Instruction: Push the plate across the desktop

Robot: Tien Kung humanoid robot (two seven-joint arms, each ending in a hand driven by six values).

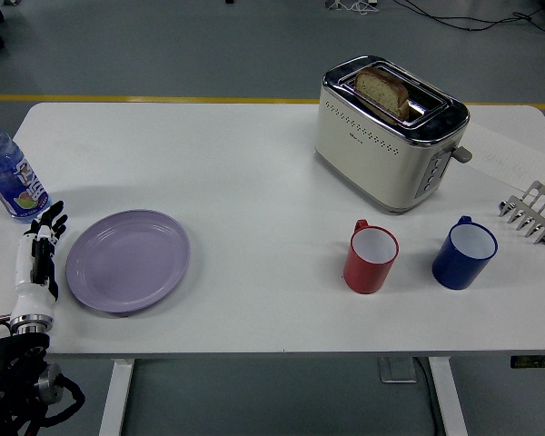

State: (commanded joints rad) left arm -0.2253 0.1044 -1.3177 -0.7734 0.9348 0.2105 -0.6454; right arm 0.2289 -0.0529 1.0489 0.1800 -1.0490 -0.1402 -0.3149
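- Left hand [38, 259] sits at the table's near-left corner, white w/ black joints, fingers [51, 221] stretched straight and pointing away from the robot, holding nothing
- Hand is just beside the plate [128, 261] on its left edge; can't tell if it touches the rim, looks like a thin gap or bare contact
- Plate: lilac/purple, round, flat on the white table [254, 173], left-front area, near the front edge, nothing on it
- Black forearm/wrist w/ cables drops off below the table edge at bottom-left corner
- Right arm: not seen
- Water bottle [6, 173], blue w/ label, upright at far-left edge, behind the hand, partly cut by the frame; apart from the plate
- Toaster [387, 136], cream and chrome, back-right of centre, set at an angle; a bread slice [382, 89] stands up out of one slot
- Red mug [371, 257] in front of the toaster, upright, white inside, handle toward the back-left
- Blue mug [464, 252] just right of the red one, upright, white inside, handle toward the back; the two mugs are apart, not touching
- Metal toast rack [531, 213] at the right edge, right of the blue mug, w/ a sheet of paper [509, 159] lying behind it beside the toaster
- Plate is well apart from the mugs and toaster, w/ bare table between
- Grey floor behind the table, yellow line [145, 98] running along it
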